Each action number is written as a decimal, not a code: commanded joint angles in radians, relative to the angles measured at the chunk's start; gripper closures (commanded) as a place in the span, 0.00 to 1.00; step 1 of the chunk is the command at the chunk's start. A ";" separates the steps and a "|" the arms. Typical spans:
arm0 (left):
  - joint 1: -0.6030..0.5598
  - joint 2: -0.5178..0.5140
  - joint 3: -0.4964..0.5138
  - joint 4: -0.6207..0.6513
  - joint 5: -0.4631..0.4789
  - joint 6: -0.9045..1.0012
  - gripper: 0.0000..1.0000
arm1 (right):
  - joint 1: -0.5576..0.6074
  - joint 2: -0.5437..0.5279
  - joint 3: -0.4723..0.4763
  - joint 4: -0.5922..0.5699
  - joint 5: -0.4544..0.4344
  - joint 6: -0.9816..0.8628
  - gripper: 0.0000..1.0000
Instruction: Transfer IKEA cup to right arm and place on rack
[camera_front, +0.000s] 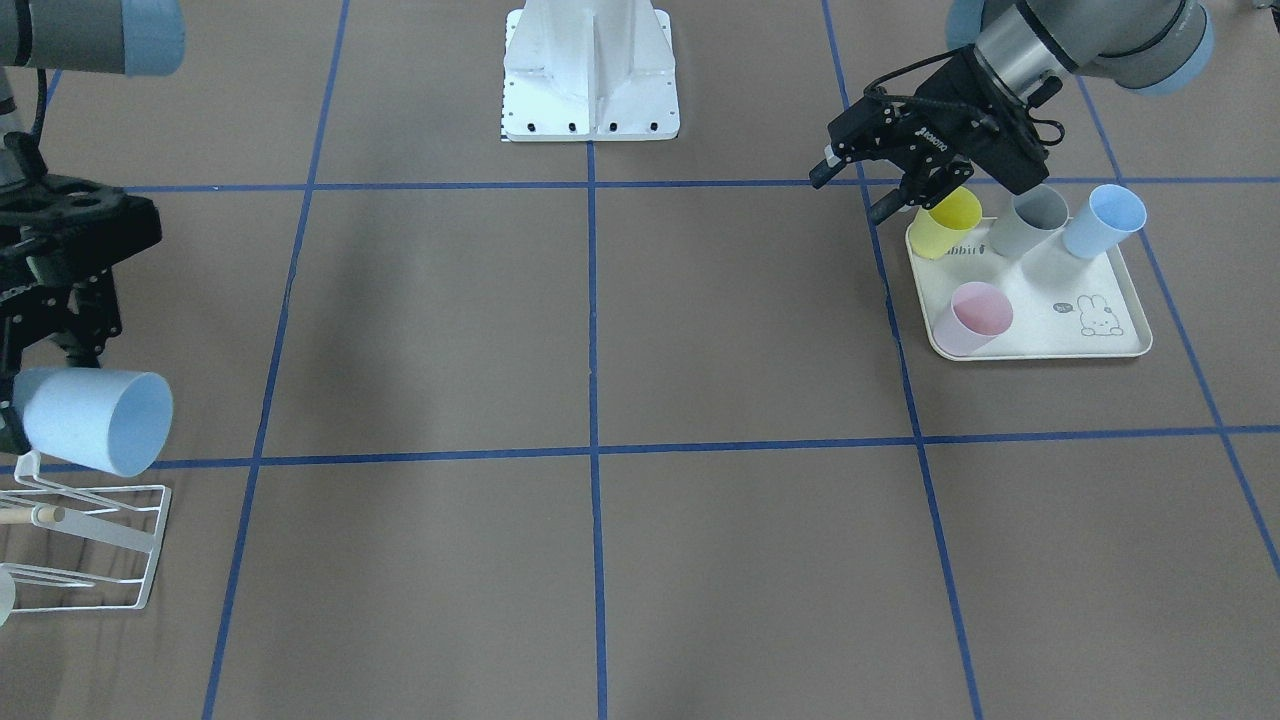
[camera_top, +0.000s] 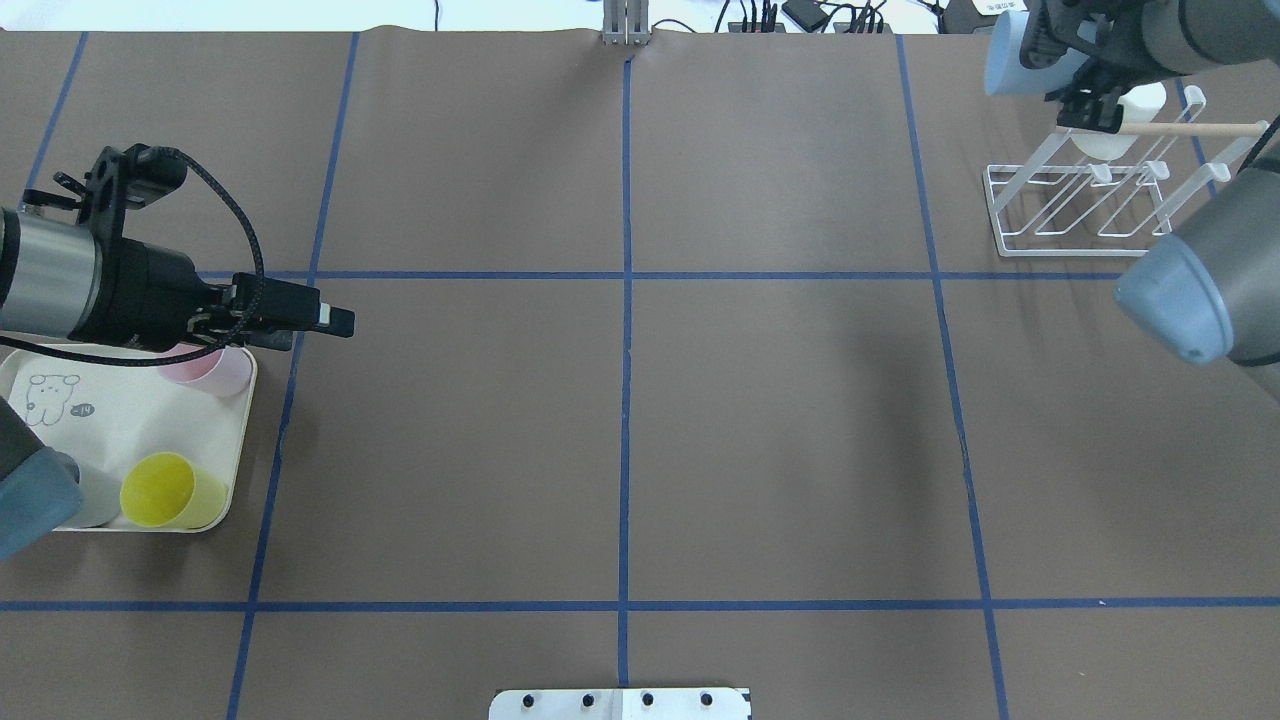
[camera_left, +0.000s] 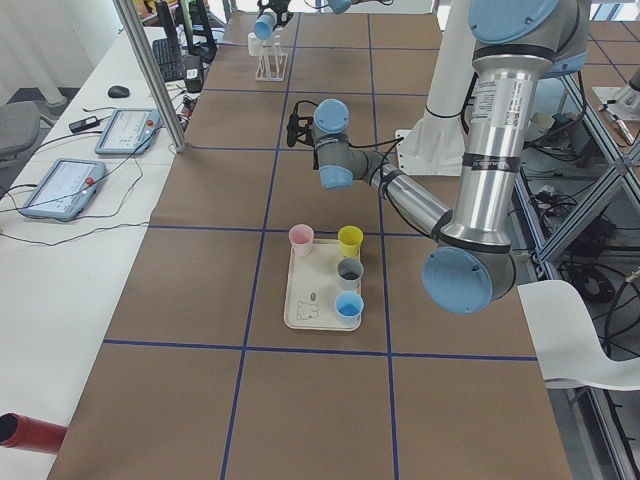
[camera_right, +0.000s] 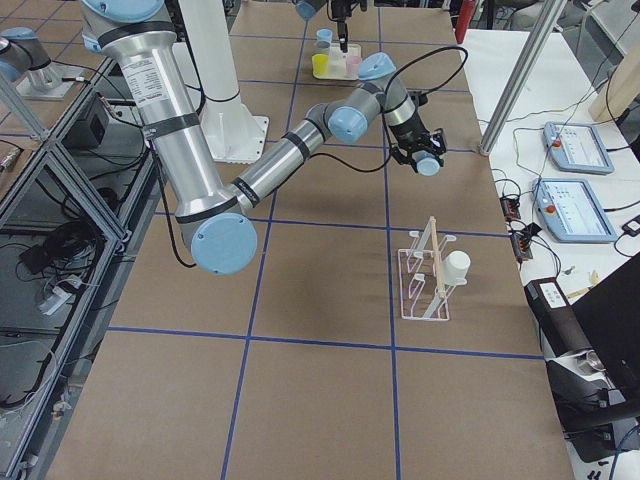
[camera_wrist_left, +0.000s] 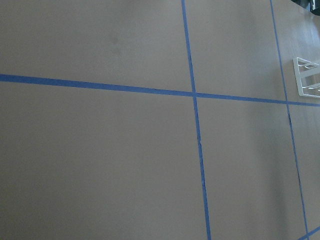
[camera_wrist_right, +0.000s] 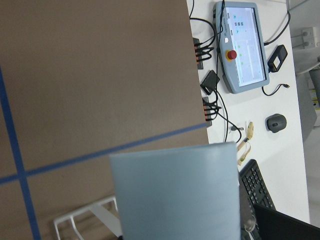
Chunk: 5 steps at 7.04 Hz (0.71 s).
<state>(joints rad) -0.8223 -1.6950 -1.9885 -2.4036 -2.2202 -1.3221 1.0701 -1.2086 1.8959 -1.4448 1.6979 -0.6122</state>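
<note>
My right gripper (camera_front: 40, 385) is shut on the base of a light blue IKEA cup (camera_front: 100, 420), which lies on its side in the air just above the white wire rack (camera_front: 95, 545). The cup (camera_top: 1015, 55) also shows beside the rack's wooden rod (camera_top: 1180, 128). It fills the lower part of the right wrist view, cup (camera_wrist_right: 175, 195). A white cup (camera_right: 457, 267) hangs on the rack (camera_right: 425, 280). My left gripper (camera_front: 855, 195) hovers open and empty at the tray's corner, by the yellow cup (camera_front: 945, 222).
The cream rabbit-print tray (camera_front: 1120, 345) holds yellow, grey (camera_front: 1030, 222), blue (camera_front: 1105, 220) and pink (camera_front: 975, 315) cups. The robot base (camera_front: 590, 75) stands at the table's middle edge. Pendants and cables (camera_right: 565, 150) lie past the table beside the rack.
</note>
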 joint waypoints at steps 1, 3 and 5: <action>0.002 0.002 -0.003 -0.003 0.001 -0.002 0.00 | 0.071 0.010 -0.115 0.001 -0.099 -0.370 1.00; 0.002 0.002 -0.003 -0.003 0.001 -0.002 0.00 | 0.122 -0.038 -0.133 0.011 -0.135 -0.568 0.99; 0.003 0.000 -0.003 -0.003 0.001 -0.002 0.00 | 0.122 -0.170 -0.100 0.078 -0.207 -0.581 0.98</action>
<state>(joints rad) -0.8202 -1.6944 -1.9910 -2.4068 -2.2197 -1.3238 1.1883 -1.3035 1.7802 -1.4126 1.5239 -1.1718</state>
